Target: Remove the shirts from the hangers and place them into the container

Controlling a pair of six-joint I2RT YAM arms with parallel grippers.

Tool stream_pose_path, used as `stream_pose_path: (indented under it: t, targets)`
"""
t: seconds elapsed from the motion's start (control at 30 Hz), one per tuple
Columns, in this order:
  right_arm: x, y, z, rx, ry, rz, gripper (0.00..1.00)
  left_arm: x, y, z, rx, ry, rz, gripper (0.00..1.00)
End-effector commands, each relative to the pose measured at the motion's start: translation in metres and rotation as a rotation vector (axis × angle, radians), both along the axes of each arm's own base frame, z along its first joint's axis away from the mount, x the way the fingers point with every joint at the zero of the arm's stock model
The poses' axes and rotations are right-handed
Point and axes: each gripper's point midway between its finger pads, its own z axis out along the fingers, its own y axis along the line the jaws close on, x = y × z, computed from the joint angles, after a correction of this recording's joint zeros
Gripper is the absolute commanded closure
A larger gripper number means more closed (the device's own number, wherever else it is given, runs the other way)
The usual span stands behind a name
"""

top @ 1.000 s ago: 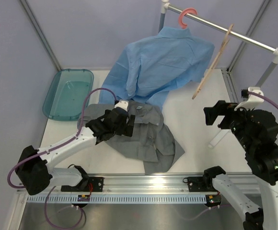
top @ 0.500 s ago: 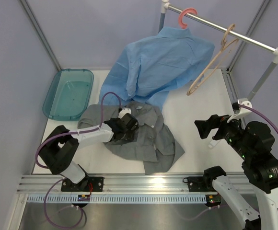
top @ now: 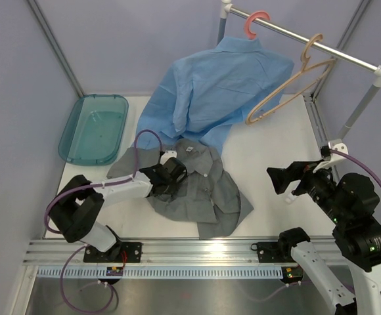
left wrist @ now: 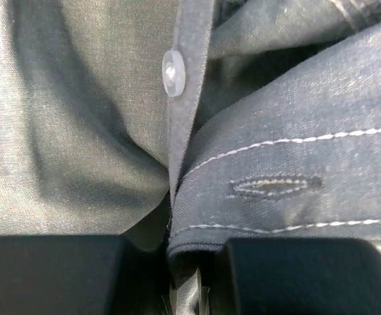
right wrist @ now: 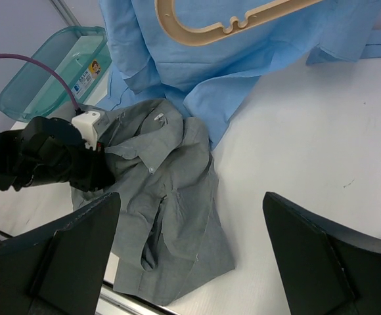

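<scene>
A grey shirt (top: 207,193) lies crumpled near the middle of the surface (top: 269,154), off its hanger. The left tool (top: 171,174) is pressed into the shirt's upper left part. In the left wrist view the black fingers (left wrist: 52,272) stand close together with a fold of the buttoned front edge pinched between them, just below a white button (left wrist: 173,72) and a stitched buttonhole (left wrist: 276,186).

The right tool (top: 290,180) hovers over the right side of the surface, spread wide and holding nothing.

The step in hand appears to be picking up the grey shirt. The next move likely calls for lifting the cloth clear and carrying it left to the teal tub (top: 67,143), which sits at the far left corner, right next to the shirt. The shirt is larger than the tub, so it will probably need bunching as it goes in.

A blue shirt (top: 226,88) hangs from the pink hanger (top: 257,18) on the rail (top: 355,55), with its lower part spilling onto the surface just beside the grey one. The tan hanger (right wrist: 190,38) hangs bare.

It is impossible to tell how many layers the left tool has caught, because cloth fills its camera. Only the pink hanger's hook shows. It is hard to make out whether the blue hem overlaps the grey collar.
</scene>
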Motion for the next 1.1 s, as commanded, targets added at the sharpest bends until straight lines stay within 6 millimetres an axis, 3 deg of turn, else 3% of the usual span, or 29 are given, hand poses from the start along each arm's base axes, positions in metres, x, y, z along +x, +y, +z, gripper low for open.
stream_pose_path:
  t: [0.0, 0.03, 0.07, 0.13, 0.17, 0.2, 0.27, 0.3, 0.37, 0.4, 0.43, 0.5, 0.53, 0.6, 0.63, 0.7, 0.73, 0.87, 0.9, 0.93, 1.0, 1.07]
  targets:
    - [-0.005, 0.004, 0.007, -0.009, -0.049, 0.039, 0.01, -0.008, 0.004, 0.037, -0.055, -0.03, 0.003, 1.0]
    - [-0.006, 0.003, 0.009, -0.008, -0.055, 0.041, 0.01, -0.004, 0.009, 0.054, -0.049, -0.072, 0.014, 1.0]
    - [-0.006, 0.004, 0.009, -0.006, -0.055, 0.042, 0.01, -0.003, 0.014, 0.09, -0.067, -0.119, 0.024, 1.0]
    - [-0.008, 0.005, 0.011, -0.004, -0.059, 0.053, 0.01, 0.004, 0.03, 0.132, -0.044, -0.2, 0.065, 1.0]
    - [-0.009, 0.006, 0.012, -0.002, -0.06, 0.057, 0.01, 0.008, 0.039, 0.166, -0.046, -0.235, 0.089, 1.0]
    - [-0.01, 0.007, 0.012, -0.001, -0.06, 0.063, 0.0, 0.01, 0.051, 0.194, -0.05, -0.293, 0.117, 1.0]
    - [-0.013, 0.007, 0.016, 0.002, -0.065, 0.071, 0.0, 0.012, 0.078, 0.229, -0.022, -0.336, 0.161, 1.0]
    - [-0.016, 0.008, 0.02, 0.008, -0.076, 0.079, 0.0, 0.016, 0.086, 0.268, -0.06, -0.408, 0.189, 1.0]
    - [-0.018, 0.01, 0.022, 0.018, -0.078, 0.09, 0.01, 0.021, 0.118, 0.3, -0.026, -0.457, 0.251, 1.0]
    - [-0.02, 0.012, 0.023, 0.021, -0.079, 0.107, 0.0, 0.024, 0.128, 0.334, -0.052, -0.526, 0.28, 1.0]
    - [-0.02, 0.014, 0.024, 0.026, -0.077, 0.114, 0.0, 0.03, 0.146, 0.347, -0.014, -0.55, 0.317, 1.0]
    - [-0.021, 0.017, 0.025, 0.032, -0.076, 0.135, 0.01, 0.035, 0.163, 0.374, 0.013, -0.609, 0.365, 1.0]
    - [-0.02, 0.019, 0.025, 0.034, -0.072, 0.141, 0.01, 0.043, 0.174, 0.398, 0.03, -0.655, 0.394, 1.0]
    - [-0.02, 0.021, 0.024, 0.037, -0.068, 0.157, 0.01, 0.049, 0.192, 0.421, 0.08, -0.701, 0.456, 1.0]
    - [-0.019, 0.024, 0.024, 0.04, -0.062, 0.167, 0.0, 0.049, 0.208, 0.446, 0.092, -0.753, 0.504, 1.0]
    - [-0.02, 0.029, 0.022, 0.046, -0.051, 0.2, 0.01, 0.069, 0.219, 0.458, 0.126, -0.779, 0.543, 1.0]
    - [-0.02, 0.031, 0.023, 0.055, -0.051, 0.208, 0.0, 0.075, 0.236, 0.473, 0.143, -0.825, 0.594, 1.0]
    - [-0.026, 0.04, 0.023, 0.072, -0.053, 0.271, 0.01, 0.114, 0.266, 0.47, 0.178, -0.857, 0.664, 1.0]
    - [-0.028, 0.041, 0.022, 0.071, -0.056, 0.28, 0.0, 0.127, 0.276, 0.46, 0.203, -0.841, 0.68, 1.0]
    - [-0.028, 0.042, 0.022, 0.071, -0.059, 0.285, 0.01, 0.138, 0.279, 0.463, 0.199, -0.876, 0.694, 1.0]
    - [-0.029, 0.043, 0.02, 0.068, -0.06, 0.295, 0.0, 0.161, 0.29, 0.431, 0.25, -0.832, 0.709, 1.0]
    - [-0.029, 0.044, 0.019, 0.068, -0.065, 0.3, 0.01, 0.176, 0.304, 0.421, 0.264, -0.86, 0.753, 1.0]
